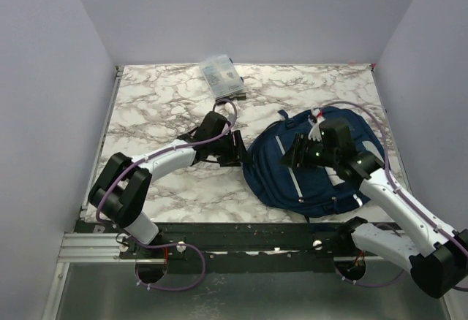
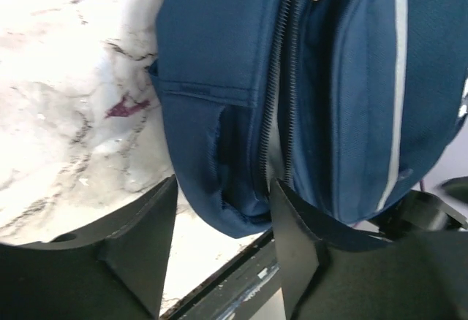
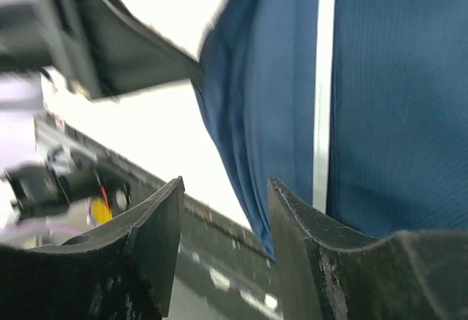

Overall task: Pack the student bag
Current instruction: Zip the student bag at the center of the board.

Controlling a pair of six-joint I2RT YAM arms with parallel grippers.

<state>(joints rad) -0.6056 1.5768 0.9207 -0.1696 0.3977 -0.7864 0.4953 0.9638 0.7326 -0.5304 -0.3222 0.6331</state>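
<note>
Backpack lying on the right side of the table, left gripper at its left edge, right gripper above it.
The marble table (image 1: 161,101) has the navy backpack (image 1: 274,177) lying on its right half, close to the front edge. At the bag's left side the left gripper (image 2: 223,185) has its fingers apart, with the zippered corner between them and not pinched. Over the bag the right gripper (image 3: 225,183) is spread too, holding nothing, with navy fabric just beside one finger. A small clear pouch (image 1: 219,75) lies well apart at the far edge.

White marble-patterned table (image 1: 161,101), small clear plastic pouch (image 1: 221,76) near its far edge, plain lavender walls (image 1: 44,79)
</note>
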